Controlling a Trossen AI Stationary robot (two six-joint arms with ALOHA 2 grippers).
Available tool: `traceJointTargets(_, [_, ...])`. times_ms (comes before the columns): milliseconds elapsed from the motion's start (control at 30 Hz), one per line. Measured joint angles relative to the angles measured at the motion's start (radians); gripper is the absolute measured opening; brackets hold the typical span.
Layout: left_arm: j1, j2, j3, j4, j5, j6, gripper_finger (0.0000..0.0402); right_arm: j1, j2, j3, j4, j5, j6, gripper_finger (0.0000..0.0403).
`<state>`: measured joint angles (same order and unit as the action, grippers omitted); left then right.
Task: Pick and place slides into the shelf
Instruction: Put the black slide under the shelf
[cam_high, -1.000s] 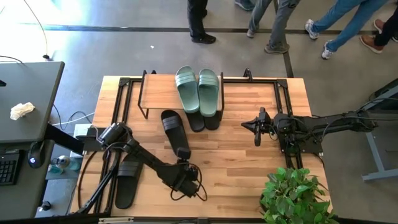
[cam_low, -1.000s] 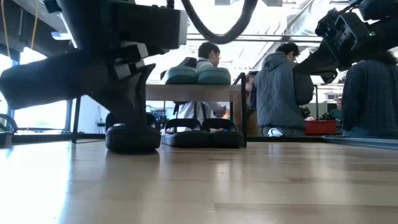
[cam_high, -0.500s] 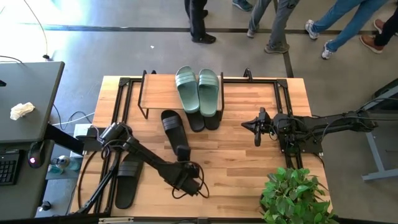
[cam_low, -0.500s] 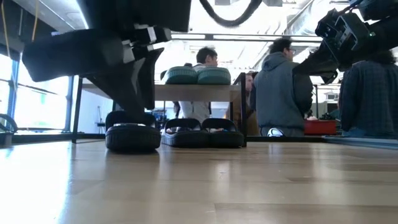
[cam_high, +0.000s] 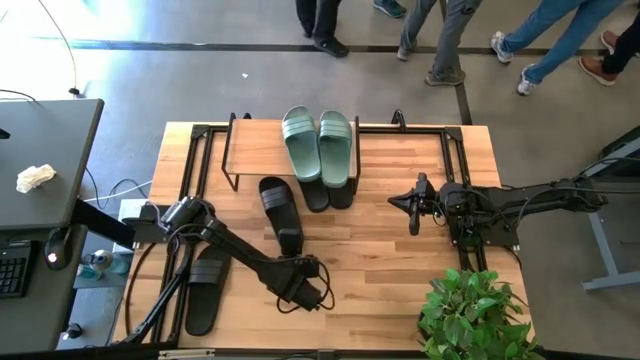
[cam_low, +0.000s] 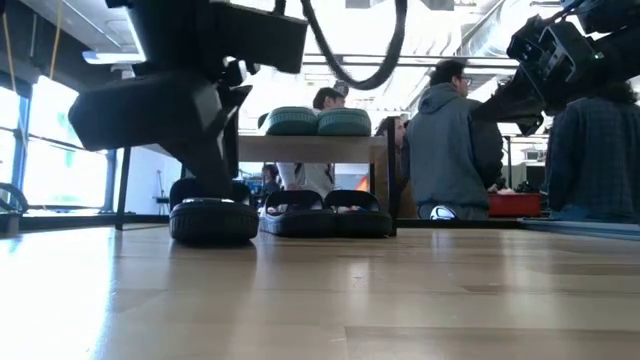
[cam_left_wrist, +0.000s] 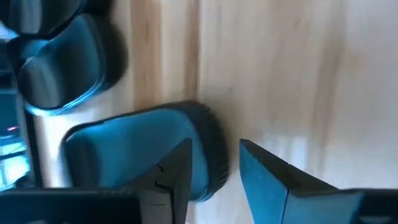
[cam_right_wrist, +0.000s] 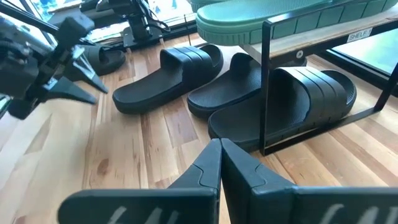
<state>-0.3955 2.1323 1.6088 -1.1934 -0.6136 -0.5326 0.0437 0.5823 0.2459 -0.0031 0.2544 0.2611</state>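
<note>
Black pair (cam_high: 328, 192) under shelf (cam_high: 262, 147): toes hidden by plank and green slides (cam_high: 320, 143). Left arm (cam_high: 235, 255) covers part of far-left black slide (cam_high: 205, 288). People beyond table cut off at frame edge.

Bare tabletop (cam_high: 380, 260) between both arms; loose black slide (cam_high: 282, 213) before shelf (cam_high: 258, 150).
</note>
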Motion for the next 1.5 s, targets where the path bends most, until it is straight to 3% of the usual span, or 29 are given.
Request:
traceJointTargets(267, [0.018, 0.017, -0.001, -0.013, 0.021, 0.001, 0.0117, 0.000, 0.000, 0.000, -0.006, 0.000, 0.000, 0.0000])
traceJointTargets(700, [0.045, 0.073, 0.002, -0.012, 0.045, -0.017, 0.0192, 0.000, 0.001, 0.000, -0.028, 0.000, 0.000, 0.0000])
traceJointTargets(867, [0.070, 0.095, -0.001, -0.041, 0.050, -0.034, 0.0197, 0.000, 0.000, 0.000, -0.033, 0.000, 0.000, 0.0000])
traceJointTargets(1033, [0.095, 0.122, -0.015, -0.043, 0.053, -0.041, 0.0162, 0.000, 0.000, 0.000, -0.038, 0.000, 0.000, 0.0000])
traceJointTargets(1333, [0.085, 0.147, -0.016, -0.104, 0.008, -0.055, 0.0038, 0.000, 0.000, 0.000, -0.049, 0.000, 0.000, 0.0000])
traceJointTargets(1500, [0.078, 0.150, -0.021, -0.227, -0.030, -0.057, 0.0037, 0.000, 0.000, 0.000, -0.055, 0.000, 0.000, 0.0000])
